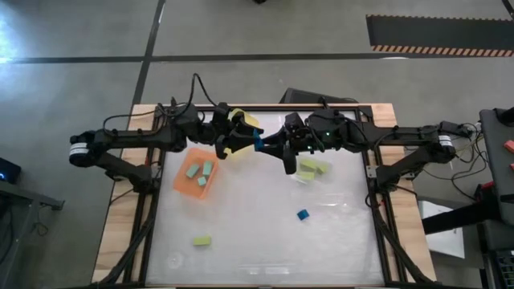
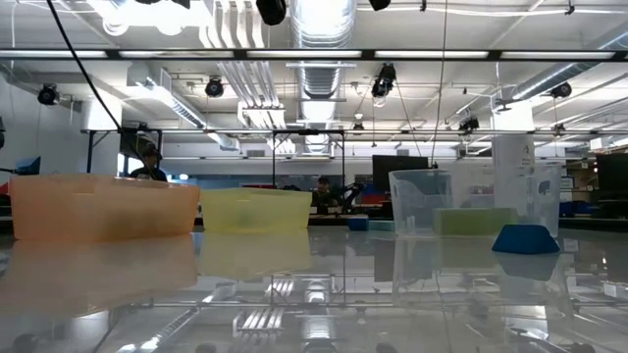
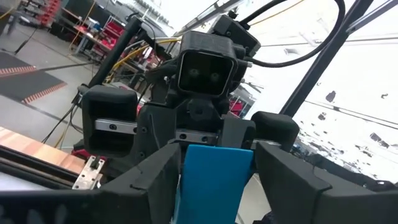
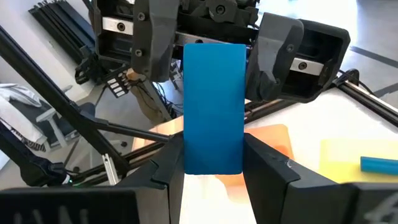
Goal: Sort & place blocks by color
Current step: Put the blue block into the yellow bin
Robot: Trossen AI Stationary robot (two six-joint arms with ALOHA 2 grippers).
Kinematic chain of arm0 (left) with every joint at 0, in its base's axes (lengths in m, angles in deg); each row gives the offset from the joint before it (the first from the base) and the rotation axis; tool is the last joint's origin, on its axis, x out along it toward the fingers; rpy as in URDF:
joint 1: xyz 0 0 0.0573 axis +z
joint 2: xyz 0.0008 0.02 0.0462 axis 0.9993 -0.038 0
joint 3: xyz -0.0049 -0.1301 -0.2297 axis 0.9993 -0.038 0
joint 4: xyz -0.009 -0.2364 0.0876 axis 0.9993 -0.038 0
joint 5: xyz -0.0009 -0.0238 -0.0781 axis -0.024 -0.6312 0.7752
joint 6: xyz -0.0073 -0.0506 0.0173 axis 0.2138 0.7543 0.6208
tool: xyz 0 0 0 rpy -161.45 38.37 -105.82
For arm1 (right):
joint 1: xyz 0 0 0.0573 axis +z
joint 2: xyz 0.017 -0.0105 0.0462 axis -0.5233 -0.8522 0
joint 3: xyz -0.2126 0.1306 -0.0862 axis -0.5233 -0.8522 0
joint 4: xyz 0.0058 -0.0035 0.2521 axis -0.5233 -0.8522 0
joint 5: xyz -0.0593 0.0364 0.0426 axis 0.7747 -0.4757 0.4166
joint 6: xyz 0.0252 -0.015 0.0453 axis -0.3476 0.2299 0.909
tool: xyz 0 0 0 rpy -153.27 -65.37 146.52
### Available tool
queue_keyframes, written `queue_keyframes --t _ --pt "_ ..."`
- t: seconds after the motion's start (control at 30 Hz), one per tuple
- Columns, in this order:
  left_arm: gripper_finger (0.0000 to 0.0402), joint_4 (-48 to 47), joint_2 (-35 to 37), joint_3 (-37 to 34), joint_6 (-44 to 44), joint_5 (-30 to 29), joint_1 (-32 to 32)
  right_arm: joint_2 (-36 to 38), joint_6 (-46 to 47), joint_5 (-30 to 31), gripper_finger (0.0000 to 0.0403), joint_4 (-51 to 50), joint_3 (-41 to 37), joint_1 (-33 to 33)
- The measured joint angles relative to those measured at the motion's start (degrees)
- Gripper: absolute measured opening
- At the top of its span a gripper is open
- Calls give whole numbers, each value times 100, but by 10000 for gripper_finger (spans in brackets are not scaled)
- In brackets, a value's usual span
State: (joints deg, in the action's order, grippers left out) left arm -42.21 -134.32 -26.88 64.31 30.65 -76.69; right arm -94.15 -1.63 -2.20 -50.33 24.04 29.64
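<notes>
A dark blue block (image 4: pixel 213 99) hangs in the air over the table's far middle, with my right gripper (image 4: pixel 214 168) shut on it. My left gripper (image 3: pixel 214 183) faces it from the left and is open. Its two fingers (image 4: pixel 155 50) stand on either side of the block's free end, close to it. In the high view the block (image 1: pixel 257 142) sits between the two grippers, above the yellow bin (image 1: pixel 239 132). Another blue block (image 1: pixel 303 214) and a yellow-green block (image 1: pixel 201 240) lie flat on the table. Teal blocks (image 1: pixel 199 171) lie in the orange bin (image 1: pixel 183 183). My right gripper pinches the blue block by its two long sides, at the end nearest the gripper (image 4: pixel 214 158), between its two fingers. The fingers come about level from the table's right. The block sticks out past them toward my left gripper, clear of the table and bins.
A clear dish (image 1: pixel 299 177) holding yellow-green blocks (image 1: pixel 313 167) stands below my right arm. In the low view the orange bin (image 2: pixel 103 206), yellow bin (image 2: pixel 255 209) and clear dish (image 2: pixel 461 201) line the far side. There is bare table toward the near edge.
</notes>
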Motion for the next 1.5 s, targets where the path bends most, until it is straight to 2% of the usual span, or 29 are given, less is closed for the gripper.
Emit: queue_keyframes --t 0.23,0.37,0.7,0.87,1.03,1.23,1.4,1.5 --pt "123 -12 -6 0 -72 -10 4 0 93 -3 119 -4 0 0" --pt "122 -17 -9 0 -67 -16 4 0 91 -2 127 -9 0 0" --pt "125 -334 -8 -4 25 -59 107 113 94 8 196 -425 0 -92" --pt "127 -1276 72 -4 16 -58 416 334 292 27 206 -1175 97 -210" --pt "128 -2841 18 87 -39 -79 918 529 365 186 203 -1817 170 -225" --pt "129 -4565 -171 148 -24 -420 1574 681 365 320 203 -1971 170 -225" --pt "126 -5328 -463 278 -120 -449 2015 705 361 321 203 -1971 170 -225" --pt "120 -5820 -742 626 -435 -535 2109 706 358 321 203 -1981 170 -225"
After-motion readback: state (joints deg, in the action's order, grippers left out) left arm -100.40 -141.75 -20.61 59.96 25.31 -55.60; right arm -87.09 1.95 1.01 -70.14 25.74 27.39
